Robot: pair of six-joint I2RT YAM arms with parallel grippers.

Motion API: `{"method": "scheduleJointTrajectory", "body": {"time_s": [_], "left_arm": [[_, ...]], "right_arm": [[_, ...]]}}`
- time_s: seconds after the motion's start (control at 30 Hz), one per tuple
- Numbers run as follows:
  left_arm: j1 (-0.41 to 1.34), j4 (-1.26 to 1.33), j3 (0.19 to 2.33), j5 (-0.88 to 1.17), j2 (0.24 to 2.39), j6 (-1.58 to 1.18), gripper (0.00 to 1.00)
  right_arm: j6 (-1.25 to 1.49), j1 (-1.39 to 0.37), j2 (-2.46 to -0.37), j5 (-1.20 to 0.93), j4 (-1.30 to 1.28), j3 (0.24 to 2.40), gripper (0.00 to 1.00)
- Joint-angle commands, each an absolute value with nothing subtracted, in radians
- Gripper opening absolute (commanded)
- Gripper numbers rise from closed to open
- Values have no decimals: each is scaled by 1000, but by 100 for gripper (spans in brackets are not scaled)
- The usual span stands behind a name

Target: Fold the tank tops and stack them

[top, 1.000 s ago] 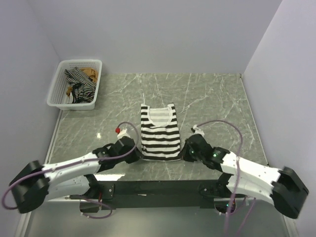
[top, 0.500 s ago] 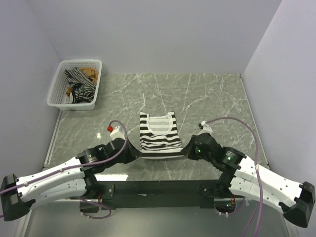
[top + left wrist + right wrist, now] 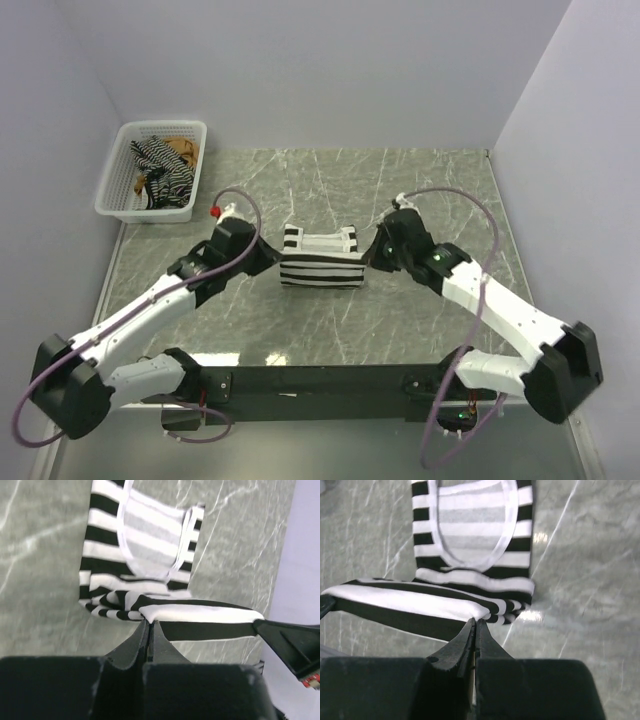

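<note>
Grey-green marble table (image 3: 440, 200) fills the top view; left arm (image 3: 140, 320) reaches in from 7 o'clock, right arm (image 3: 500, 305) from 5 o'clock, both angled toward the table centre; white mesh basket (image 3: 108, 200) sits at the 10 o'clock corner of the table, well apart from the arms; black-and-white striped tank top (image 3: 322, 262) lies at table centre, between the two arm tips, neckline toward 12 o'clock, its lower part doubled up over the body so it shows as a short wide band; thin dark striped top (image 3: 160, 172) is bunched inside the basket, with the tan top (image 3: 186, 148) beside it at the basket's 1 o'clock end, partly hidden; left gripper (image 3: 149, 625) is at 9 o'clock of the striped top, fingers pressed together and pinching the folded cloth edge; right gripper (image 3: 474, 625) is at 3 o'clock of it, fingers likewise pressed together, pinching the opposite end of the same edge; in both wrist views the pinched edge runs as a taut raised strip between the two grippers, above the scoop neckline part, which lies flat on the marble.
</note>
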State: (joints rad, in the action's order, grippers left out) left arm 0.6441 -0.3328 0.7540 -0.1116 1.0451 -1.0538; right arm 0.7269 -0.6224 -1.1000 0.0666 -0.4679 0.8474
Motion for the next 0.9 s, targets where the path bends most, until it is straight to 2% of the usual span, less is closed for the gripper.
{"method": "scheduleJointTrajectory", "body": {"time_s": [0.0, 0.27, 0.4, 0.47, 0.5, 0.53, 0.6, 0.63, 0.67, 0.73, 0.87], "left_arm": [[556, -221, 844, -11, 1130, -967, 0], [384, -112, 1032, 92, 1447, -925, 1], [324, -75, 1143, 110, 1620, -904, 1], [292, -37, 1213, 147, 1742, -890, 2], [279, -16, 1238, 173, 1782, -882, 6], [270, 27, 1246, 195, 1816, -879, 24], [241, 92, 1290, 248, 1897, -884, 38], [235, 98, 1304, 258, 1913, -885, 48], [227, 106, 1318, 264, 1916, -890, 56], [226, 71, 1318, 213, 1893, -890, 60], [239, -53, 1267, 97, 1783, -910, 58]], "right_arm": [[632, -552, -1201, 3, -394, 940, 0], [562, -390, -1555, -132, -331, 1181, 0], [540, -339, -1753, -189, -341, 1380, 0], [532, -325, -1857, -207, -339, 1442, 11], [528, -315, -1887, -212, -337, 1484, 19], [526, -310, -1938, -209, -339, 1506, 34], [520, -298, -1980, -216, -345, 1554, 44], [515, -296, -1999, -204, -347, 1563, 48], [506, -298, -2002, -187, -350, 1572, 50], [499, -298, -1987, -135, -374, 1580, 52], [503, -310, -1890, -85, -377, 1487, 52]]}}
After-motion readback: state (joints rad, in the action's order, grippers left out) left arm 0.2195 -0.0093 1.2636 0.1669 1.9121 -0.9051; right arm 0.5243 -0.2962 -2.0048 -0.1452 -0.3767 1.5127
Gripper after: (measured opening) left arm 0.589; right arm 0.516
